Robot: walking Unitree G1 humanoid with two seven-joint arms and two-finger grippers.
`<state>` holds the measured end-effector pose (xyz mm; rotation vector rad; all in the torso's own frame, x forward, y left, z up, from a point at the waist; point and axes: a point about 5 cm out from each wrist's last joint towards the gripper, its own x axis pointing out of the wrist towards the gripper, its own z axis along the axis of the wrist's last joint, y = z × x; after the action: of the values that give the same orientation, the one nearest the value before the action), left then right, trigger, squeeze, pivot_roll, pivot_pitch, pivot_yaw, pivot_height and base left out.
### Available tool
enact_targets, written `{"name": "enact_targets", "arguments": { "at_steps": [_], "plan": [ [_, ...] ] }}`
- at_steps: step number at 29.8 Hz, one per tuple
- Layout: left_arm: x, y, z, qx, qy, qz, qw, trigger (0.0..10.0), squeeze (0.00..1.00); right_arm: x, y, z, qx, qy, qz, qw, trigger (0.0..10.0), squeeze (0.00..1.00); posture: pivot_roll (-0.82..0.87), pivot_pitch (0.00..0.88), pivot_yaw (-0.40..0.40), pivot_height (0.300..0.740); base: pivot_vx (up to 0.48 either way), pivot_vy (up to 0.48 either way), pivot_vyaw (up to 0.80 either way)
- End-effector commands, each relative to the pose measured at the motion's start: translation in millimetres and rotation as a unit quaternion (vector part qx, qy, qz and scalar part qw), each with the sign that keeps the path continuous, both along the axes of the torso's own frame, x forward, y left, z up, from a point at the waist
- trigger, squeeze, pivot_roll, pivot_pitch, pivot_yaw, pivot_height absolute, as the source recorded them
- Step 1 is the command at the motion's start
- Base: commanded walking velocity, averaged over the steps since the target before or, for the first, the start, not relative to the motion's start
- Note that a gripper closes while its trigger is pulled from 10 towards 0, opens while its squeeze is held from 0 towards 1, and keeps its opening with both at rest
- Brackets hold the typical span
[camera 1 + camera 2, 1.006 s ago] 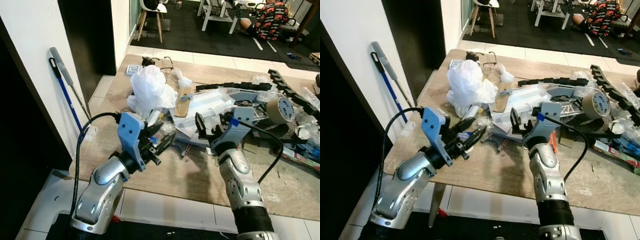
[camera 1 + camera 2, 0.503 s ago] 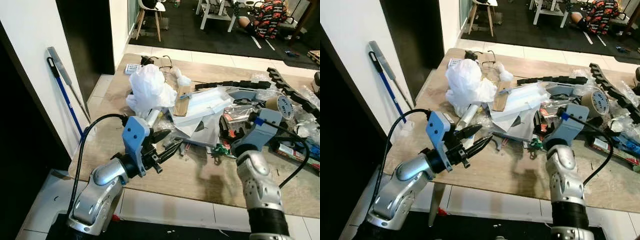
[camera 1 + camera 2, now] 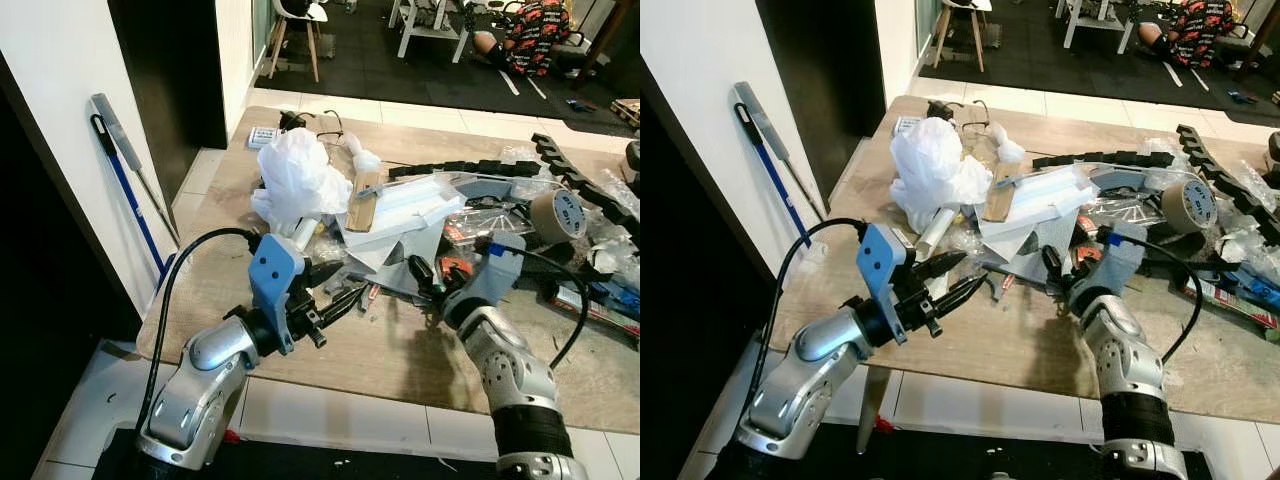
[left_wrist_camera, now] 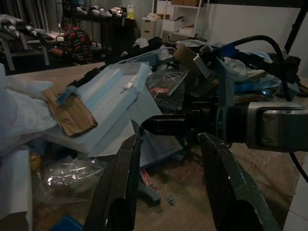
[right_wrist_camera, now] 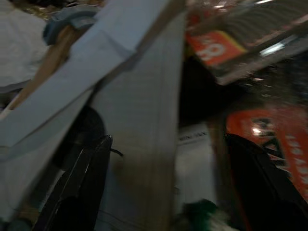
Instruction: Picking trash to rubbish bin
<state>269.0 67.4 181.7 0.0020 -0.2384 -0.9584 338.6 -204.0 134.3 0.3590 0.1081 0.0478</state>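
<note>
Trash is heaped on a wooden table (image 3: 400, 350): a crumpled white plastic bag (image 3: 300, 178), pale blue card sheets (image 3: 405, 208), a brown paper scrap (image 3: 365, 200) and an orange wrapper (image 3: 458, 268). My right gripper (image 3: 420, 275) is low at the near edge of the heap, open. In the right wrist view a pale blue sheet (image 5: 139, 96) lies between its wide-spread fingers (image 5: 82, 183), with the orange wrapper (image 5: 269, 134) beside it. My left gripper (image 3: 342, 283) hovers open over the table's front left, holding nothing, and points at the right gripper's finger (image 4: 168, 124).
A tape roll (image 3: 558, 215), a black cable chain (image 3: 470, 170) and clear plastic wrappers clutter the table's right side. A blue-handled mop (image 3: 125, 165) leans on the white wall at left. A chair (image 3: 305, 25) and a seated person (image 3: 535, 35) are far behind.
My right arm swung out to the right, then came back left and lower to the heap's near edge. The left gripper crept slightly right, still open.
</note>
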Motion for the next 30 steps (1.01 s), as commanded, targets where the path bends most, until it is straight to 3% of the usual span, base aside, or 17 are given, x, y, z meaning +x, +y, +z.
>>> {"name": "enact_targets", "arguments": {
  "at_steps": [1,11,12,13,15,16,17,19,21,22,23,30],
  "plan": [
    [-0.5,-1.1,-3.3,0.012,0.0,-0.002,1.0,10.0,0.0,0.4,-0.6,3.5,-0.003,-0.003,0.007,1.0,10.0,0.0,-0.04,0.131,-0.043,0.74,0.0,0.0,0.0],
    [-1.5,-3.9,-2.8,0.012,-0.006,-0.006,1.0,10.0,0.0,2.2,-4.1,-3.6,0.034,-0.002,0.016,0.999,10.0,0.0,-0.04,0.117,-0.04,0.74,0.0,0.0,0.0],
    [-2.3,-4.7,-2.6,0.012,-0.007,-0.01,1.0,10.0,0.0,2.4,-4.7,-3.8,0.041,-0.006,0.019,0.999,6.2,0.0,-0.04,0.116,-0.04,0.74,0.0,0.0,0.0],
    [-2.3,-4.7,-2.6,0.012,-0.007,-0.01,1.0,10.0,0.0,2.4,-4.7,-3.8,0.041,-0.006,0.019,0.999,6.2,0.0,-0.04,0.116,-0.04,0.74,0.0,0.0,0.0],
    [-3.6,-5.6,-2.8,0.012,-0.006,-0.015,1.0,10.0,0.0,2.7,-4.9,-3.3,0.046,-0.01,0.024,0.999,4.6,0.0,-0.04,0.115,-0.041,0.74,0.0,0.0,0.0],
    [-3.6,-5.6,-2.8,0.012,-0.006,-0.015,1.0,10.0,0.0,2.7,-4.9,-3.3,0.046,-0.01,0.024,0.999,4.6,0.0,-0.04,0.115,-0.041,0.74,0.0,0.0,0.0],
    [-4.3,-5.8,-3.1,0.013,-0.006,-0.017,1.0,10.0,0.0,3.1,-4.6,-3.1,0.048,-0.012,0.027,0.998,3.9,0.0,-0.04,0.113,-0.042,0.74,0.0,0.0,0.0],
    [-4.9,-5.9,-3.5,0.013,-0.006,-0.017,1.0,10.0,0.0,3.6,-4.0,-3.4,0.05,-0.013,0.029,0.998,3.6,0.0,-0.04,0.111,-0.041,0.74,0.0,0.0,0.0],
    [-5.7,-6.3,-4.1,0.015,-0.006,-0.019,1.0,10.0,0.0,4.7,-3.3,-4.7,0.055,-0.015,0.032,0.998,2.0,0.0,-0.04,0.109,-0.042,0.74,0.0,0.0,0.0],
    [-6.0,-6.4,-4.4,0.016,-0.006,-0.019,1.0,10.0,0.0,5.1,-3.0,-5.3,0.057,-0.016,0.033,0.998,0.5,0.0,-0.04,0.106,-0.043,0.74,0.0,0.0,0.0],
    [-5.9,-6.4,-4.5,0.017,-0.006,-0.019,1.0,10.0,0.0,5.5,-2.7,-5.7,0.057,-0.017,0.034,0.998,0.0,0.0,-0.04,0.106,-0.043,0.74,0.0,0.0,0.0],
    [-5.7,-6.5,-5.0,0.019,-0.007,-0.018,1.0,10.0,0.0,7.0,-1.8,-4.8,0.058,-0.024,0.04,0.997,0.0,0.0,-0.04,0.105,-0.044,0.74,0.0,0.0,0.0]
  ]
}}
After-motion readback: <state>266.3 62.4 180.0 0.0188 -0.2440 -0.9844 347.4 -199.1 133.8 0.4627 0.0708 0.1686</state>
